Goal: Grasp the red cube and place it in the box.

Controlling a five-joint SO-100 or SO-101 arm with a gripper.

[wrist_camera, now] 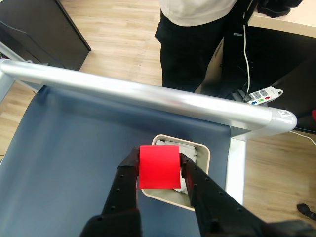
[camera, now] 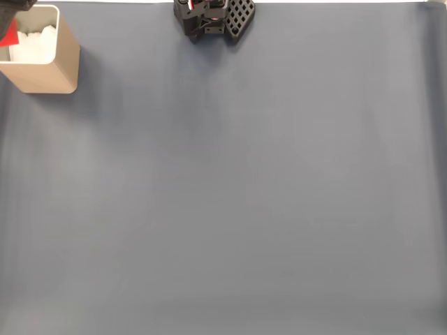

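In the wrist view my gripper [wrist_camera: 158, 157] is shut on the red cube [wrist_camera: 159, 168], pinched between the two black fingers [wrist_camera: 126, 182]. The cube hangs right above the open top of the beige box [wrist_camera: 205, 154], hiding much of its white inside. In the fixed view the box [camera: 49, 70] stands at the table's far left corner. A sliver of the red cube [camera: 8, 33] shows over its left rim, with a dark bit of the gripper [camera: 14, 3] at the frame's top edge.
The arm's black base [camera: 209, 17] sits at the top middle of the grey-blue table mat [camera: 244, 181]. In the wrist view a metal rail [wrist_camera: 148, 94] borders the table, a person [wrist_camera: 197, 39] stands just beyond it, and a power strip [wrist_camera: 264, 95] lies on the floor.
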